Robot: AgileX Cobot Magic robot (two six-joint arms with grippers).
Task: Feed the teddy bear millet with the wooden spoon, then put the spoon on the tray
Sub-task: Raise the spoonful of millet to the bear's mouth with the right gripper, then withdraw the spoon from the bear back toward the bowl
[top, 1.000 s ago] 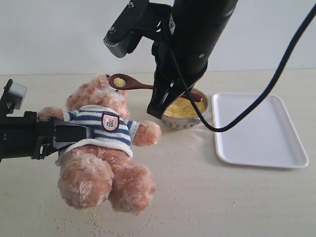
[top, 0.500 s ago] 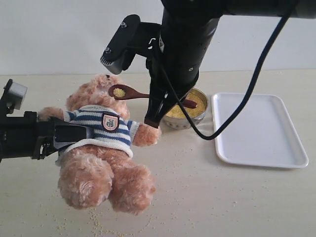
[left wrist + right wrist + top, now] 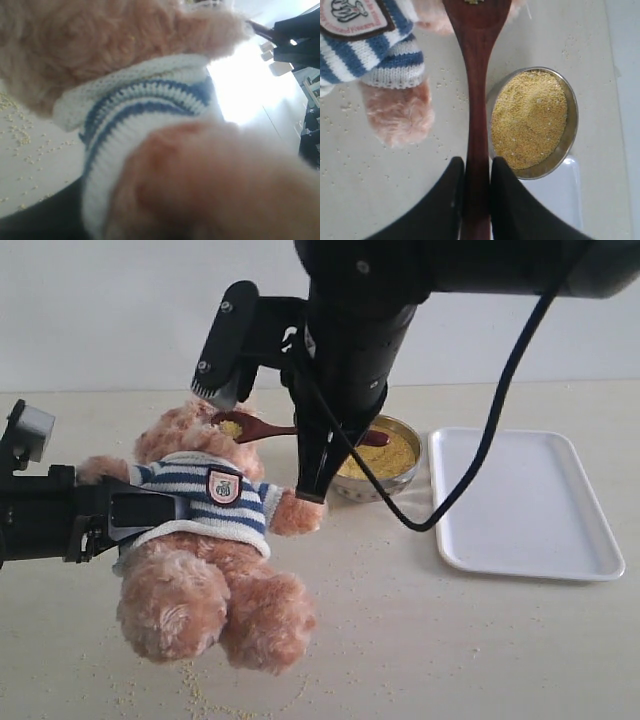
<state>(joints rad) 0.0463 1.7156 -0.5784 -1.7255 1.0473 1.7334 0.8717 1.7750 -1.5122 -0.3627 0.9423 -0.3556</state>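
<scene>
The teddy bear (image 3: 210, 530) leans back at the left of the exterior view, and its sweater and fur fill the left wrist view (image 3: 150, 75). My left gripper (image 3: 148, 512) is shut on the bear's side over the striped sweater. The right gripper (image 3: 476, 165) is shut on the handle of the wooden spoon (image 3: 477, 75). In the exterior view the spoon (image 3: 270, 428) lies level, its bowl with a little millet at the bear's face, partly behind the wrist camera. More millet (image 3: 385, 452) fills the metal bowl (image 3: 570, 140). The tray (image 3: 530, 500) lies to the right.
Loose yellow grains (image 3: 200, 695) are scattered on the table in front of the bear and around the metal bowl (image 3: 368, 490). The right arm's black cable (image 3: 480, 470) loops down over the bowl and the tray's left edge.
The right arm has moved left and down, carrying the spoon's bowl a little way across the front of the bear's head. The left gripper and the bear have not moved.
</scene>
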